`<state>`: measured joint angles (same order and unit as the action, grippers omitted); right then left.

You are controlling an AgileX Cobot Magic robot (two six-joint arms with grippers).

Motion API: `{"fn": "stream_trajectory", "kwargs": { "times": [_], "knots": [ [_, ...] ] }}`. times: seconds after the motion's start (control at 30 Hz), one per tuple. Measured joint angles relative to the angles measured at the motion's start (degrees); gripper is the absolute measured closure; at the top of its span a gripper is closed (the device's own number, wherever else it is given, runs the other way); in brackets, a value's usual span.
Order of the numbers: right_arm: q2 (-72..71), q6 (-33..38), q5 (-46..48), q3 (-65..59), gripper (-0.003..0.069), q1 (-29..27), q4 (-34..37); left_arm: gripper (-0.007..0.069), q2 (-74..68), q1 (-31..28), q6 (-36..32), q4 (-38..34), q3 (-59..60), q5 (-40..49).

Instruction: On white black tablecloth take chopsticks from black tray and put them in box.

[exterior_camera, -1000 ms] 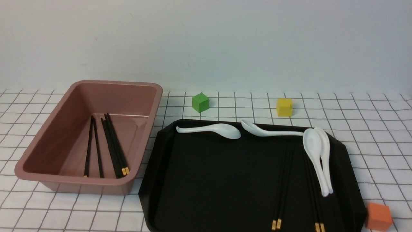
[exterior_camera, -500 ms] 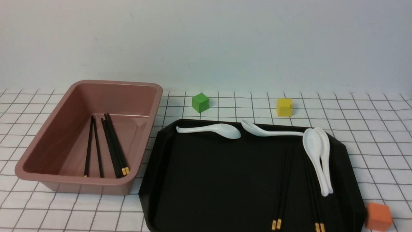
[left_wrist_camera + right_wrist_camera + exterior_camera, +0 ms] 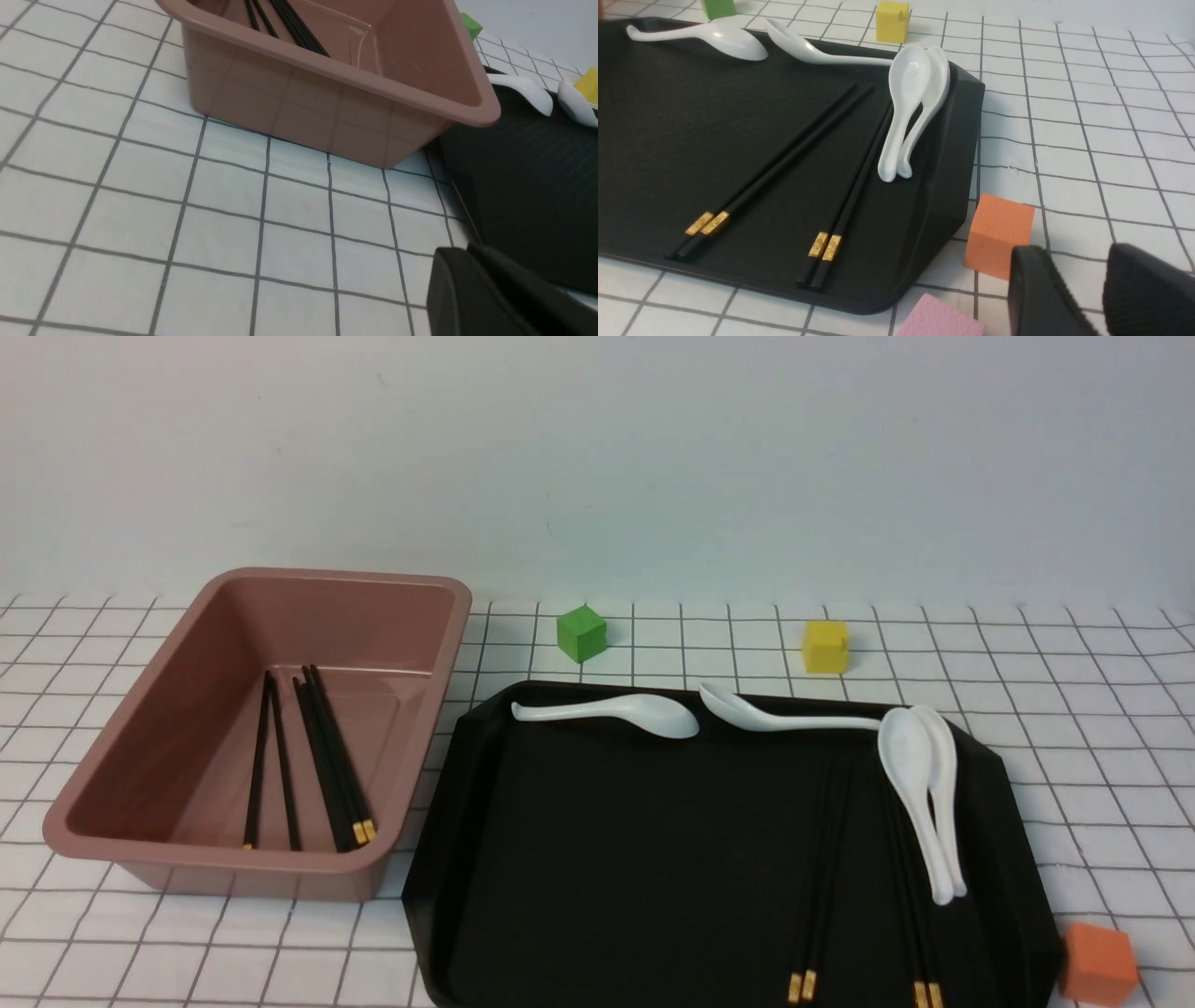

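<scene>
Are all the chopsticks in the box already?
No, four chopsticks lie on the black tray, in two pairs.

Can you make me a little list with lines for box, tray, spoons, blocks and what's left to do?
box: pink-brown, left of the tray; black chopsticks inside
tray: black; two pairs of chopsticks on it
spoons: four, white, at the tray's far and right sides
blocks: green, yellow, orange, pink; all outside the tray
left to do: move the tray's four chopsticks into the box
</scene>
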<state>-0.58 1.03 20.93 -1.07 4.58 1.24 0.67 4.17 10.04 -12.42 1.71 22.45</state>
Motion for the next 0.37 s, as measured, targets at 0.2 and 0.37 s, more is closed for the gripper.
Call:
{"fn": "stream_trajectory", "kwargs": {
  "times": [0.2, 0.37],
  "knots": [
    [0.0, 0.0, 0.0, 0.0, 0.0419, 0.0, 0.0, 0.0592, 0.0, 0.0, 0.0, 0.0, 0.0, 0.0],
    [0.0, 0.0, 0.0, 0.0, 0.0419, 0.0, 0.0, 0.059, 0.0, 0.0, 0.0, 0.0, 0.0, 0.0]
  ]
}}
